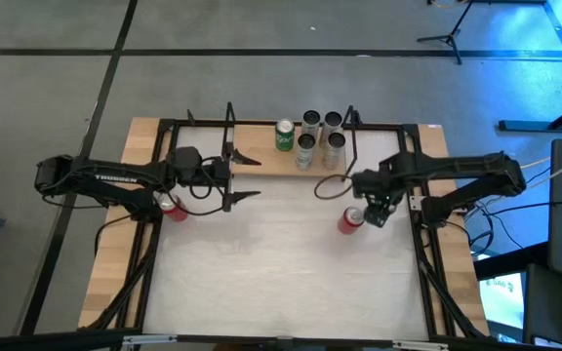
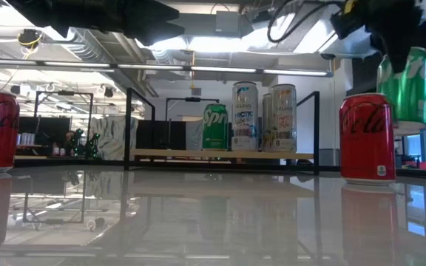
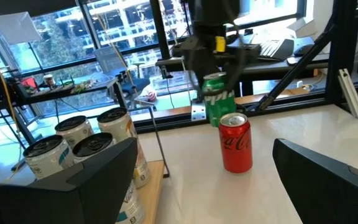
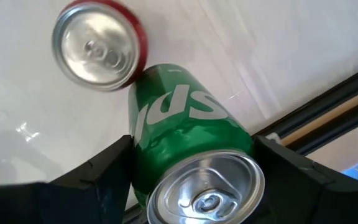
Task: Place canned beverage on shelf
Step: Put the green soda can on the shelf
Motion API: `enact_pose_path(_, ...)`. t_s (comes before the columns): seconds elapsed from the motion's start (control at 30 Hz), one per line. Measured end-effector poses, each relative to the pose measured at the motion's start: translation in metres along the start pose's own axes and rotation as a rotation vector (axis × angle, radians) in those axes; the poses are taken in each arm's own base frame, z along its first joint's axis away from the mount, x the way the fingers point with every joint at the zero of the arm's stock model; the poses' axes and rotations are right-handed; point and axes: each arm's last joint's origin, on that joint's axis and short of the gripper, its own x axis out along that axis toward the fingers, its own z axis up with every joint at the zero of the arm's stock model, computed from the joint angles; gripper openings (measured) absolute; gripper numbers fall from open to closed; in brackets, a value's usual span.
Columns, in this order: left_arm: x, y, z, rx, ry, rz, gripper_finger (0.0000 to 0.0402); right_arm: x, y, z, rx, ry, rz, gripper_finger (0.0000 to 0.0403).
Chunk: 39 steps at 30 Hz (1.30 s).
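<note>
A green Sprite can is in my right gripper, near the table's right side. It shows lifted in the low view. A red cola can stands upright on the table just beside it. The shelf, a light-wood board with black wire ends, lies at the table's far edge. It carries another green can and several silver cans. My left gripper is open and empty, level, just near of the shelf's left end. My right gripper pinches the green can's side wall between its two fingers, near the can's top rim. The fingers come from above, pointing down. The can hangs upright, lifted clear of the table, next to the red can.
A second red can stands under my left arm, near the table's left side. The table's black frame rails run along both sides. The white table top is bare in its middle and near part.
</note>
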Motion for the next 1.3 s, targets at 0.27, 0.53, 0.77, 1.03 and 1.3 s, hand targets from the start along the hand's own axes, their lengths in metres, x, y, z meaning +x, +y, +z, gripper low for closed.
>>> enact_pose_path(0.27,0.001,-0.009,0.001,-0.038,-0.001,-0.04,0.0367,0.0,0.026,-0.02,0.036,0.032,0.037,0.0279)
enact_pose_path(0.53,0.0,-0.036,0.008,-0.045,-0.039,-0.15,0.0367,0.008,0.071,-0.048,-0.018,0.04,0.061,0.0279)
enact_pose_path(0.77,0.003,-0.052,0.007,-0.095,-0.009,-0.079,0.0367,0.025,0.119,-0.034,-0.229,-0.111,0.201,0.0279)
enact_pose_path(1.03,0.014,-0.059,-0.007,-0.164,0.069,-0.031,0.0367,0.043,0.152,0.007,-0.524,-0.236,0.208,0.0278)
enact_pose_path(1.3,0.017,-0.061,-0.012,-0.213,0.098,-0.032,0.0367,0.034,0.162,0.054,-0.699,-0.358,0.059,0.0278)
